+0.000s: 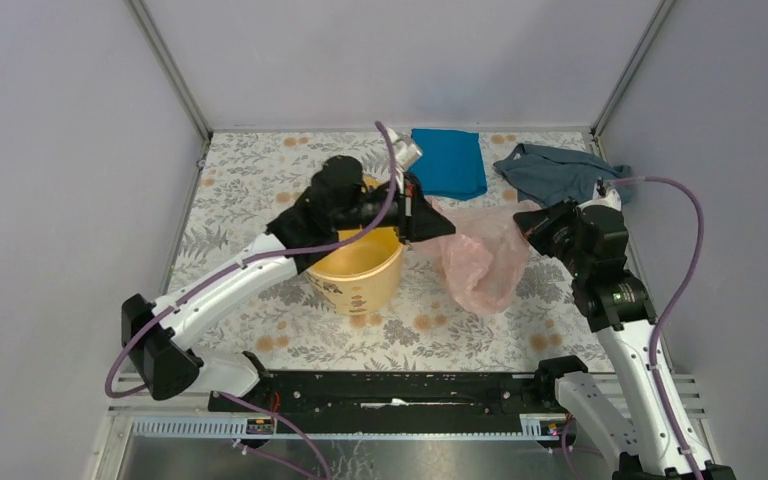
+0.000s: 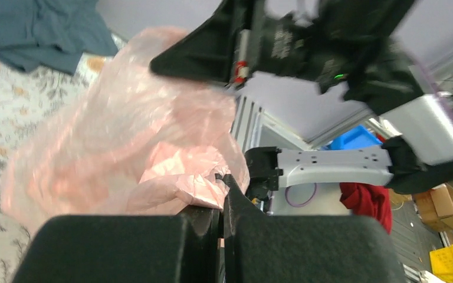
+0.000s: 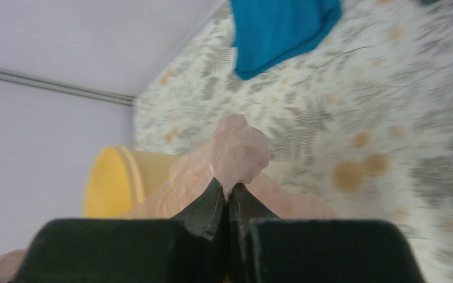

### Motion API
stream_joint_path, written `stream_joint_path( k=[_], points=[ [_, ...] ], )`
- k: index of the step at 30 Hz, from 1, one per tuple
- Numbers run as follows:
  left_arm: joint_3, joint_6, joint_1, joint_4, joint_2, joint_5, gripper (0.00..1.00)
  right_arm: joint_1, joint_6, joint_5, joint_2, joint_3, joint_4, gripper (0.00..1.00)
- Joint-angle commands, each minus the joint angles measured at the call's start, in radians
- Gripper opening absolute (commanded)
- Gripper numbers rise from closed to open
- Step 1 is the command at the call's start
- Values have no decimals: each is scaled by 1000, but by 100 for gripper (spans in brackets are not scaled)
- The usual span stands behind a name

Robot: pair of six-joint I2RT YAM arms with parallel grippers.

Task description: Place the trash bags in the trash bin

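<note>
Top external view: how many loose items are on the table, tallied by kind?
Pink plastic bag: 1
Yellow bucket: 1
Cloths: 2, namely the bright blue cloth and the grey-blue cloth
Total: 4

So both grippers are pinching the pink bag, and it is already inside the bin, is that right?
Not quite: the bag is not inside the bin. The top view shows it hanging beside the bin, outside the rim. The left gripper and right gripper do both pinch it.
</note>
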Motion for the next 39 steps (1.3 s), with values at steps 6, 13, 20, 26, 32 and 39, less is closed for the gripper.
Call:
stream_joint_path(
  k=[6, 13, 20, 26, 32, 39],
  points=[
    [121, -20, -78, -213, 245, -512, 0, -2, -429, 238, 100, 131, -420, 5],
    [1010, 89, 46, -387, 631, -372, 0, -27, -609, 444, 558, 1024, -513, 0],
    [564, 382, -75, 112, 198, -493, 0, -27, -740, -108, 250, 935, 116, 0],
    [485, 155, 87, -213, 407, -552, 0, -27, -594, 174, 151, 268, 210, 0],
    [383, 69, 164, -227, 453, -411, 0, -26, -535, 131, 160, 42, 164, 0],
    [1064, 149, 179, -324, 584, -211, 0, -27, -656, 156, 449, 817, -38, 0]
  ],
)
